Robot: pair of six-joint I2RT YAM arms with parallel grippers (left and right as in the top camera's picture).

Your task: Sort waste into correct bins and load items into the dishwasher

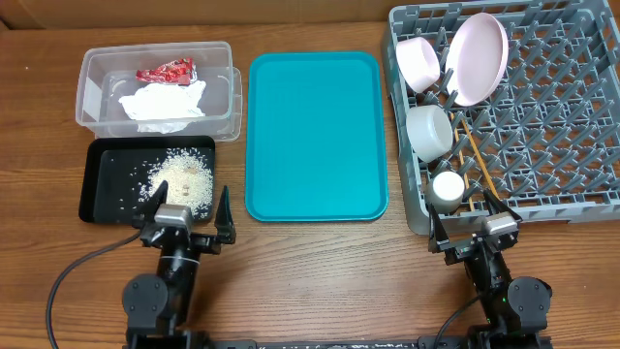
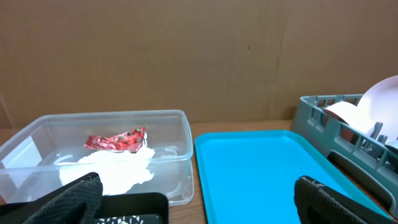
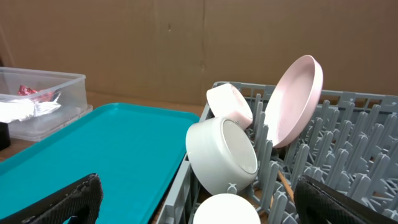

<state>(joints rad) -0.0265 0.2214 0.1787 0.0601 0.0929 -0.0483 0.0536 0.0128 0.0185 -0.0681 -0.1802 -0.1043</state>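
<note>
Black bodywork is being shown on both arms: the left gripper (image 1: 186, 211) and right gripper (image 1: 470, 221) are each being seen with dark wedge-shaped fingers (image 2: 68, 202) flanking a silver-grey block, round black joint housings are being picked out behind, and a thin black cable (image 1: 60, 279) is being spotted beside the left arm

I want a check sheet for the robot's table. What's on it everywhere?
Surface: wooden table.
Job's things: red wrapper and napkin in clear tub; rice in black tray; plate, two bowls, cup, chopsticks in dish rack.
Clutter: teal tray, nothing on it.
Grippers: left gripper and right gripper open, holding nothing.
Cables: black cables beside each arm.
Surroundings: brown cardboard wall behind.
</note>
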